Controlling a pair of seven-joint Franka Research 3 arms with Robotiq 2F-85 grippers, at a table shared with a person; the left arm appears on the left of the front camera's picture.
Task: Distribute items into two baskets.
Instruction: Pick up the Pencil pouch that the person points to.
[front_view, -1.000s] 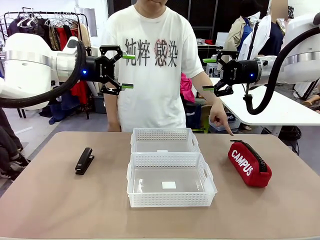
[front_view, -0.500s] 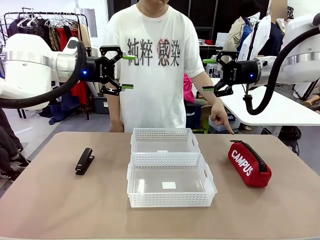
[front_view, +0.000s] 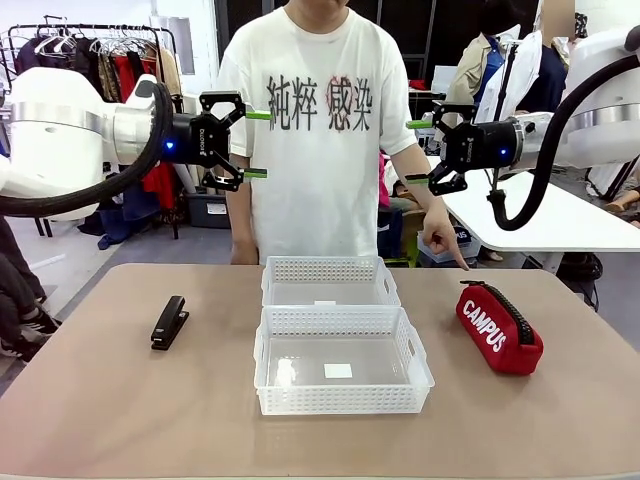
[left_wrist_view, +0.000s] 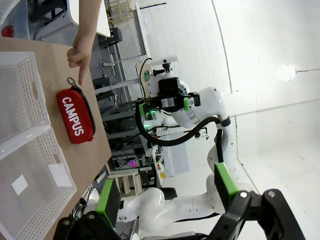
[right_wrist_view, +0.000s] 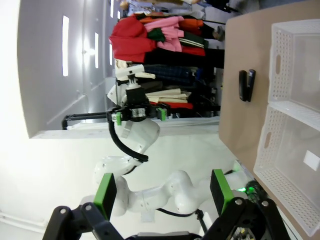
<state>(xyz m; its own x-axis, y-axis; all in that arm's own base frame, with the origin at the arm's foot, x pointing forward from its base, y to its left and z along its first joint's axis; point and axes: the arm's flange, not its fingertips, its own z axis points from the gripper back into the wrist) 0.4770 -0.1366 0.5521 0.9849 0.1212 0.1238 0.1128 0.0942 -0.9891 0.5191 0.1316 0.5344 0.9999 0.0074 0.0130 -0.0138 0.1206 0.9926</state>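
Above table (front_view: 100, 400), left claw (front_view: 257, 144) and right claw (front_view: 417, 150) spread wide, empty.

Bright and even in front, with soft shadows beneath the baskets (front_view: 340, 398); glares white and bends at wrist-view edges.

**Two prints we can read**

We read white capitals "CAMPUS" along the side of the red soft zip pouch (front_view: 499, 328). Across the chest of the person's white T-shirt (front_view: 318, 150) we make out dark Chinese characters, "純粹 感染".
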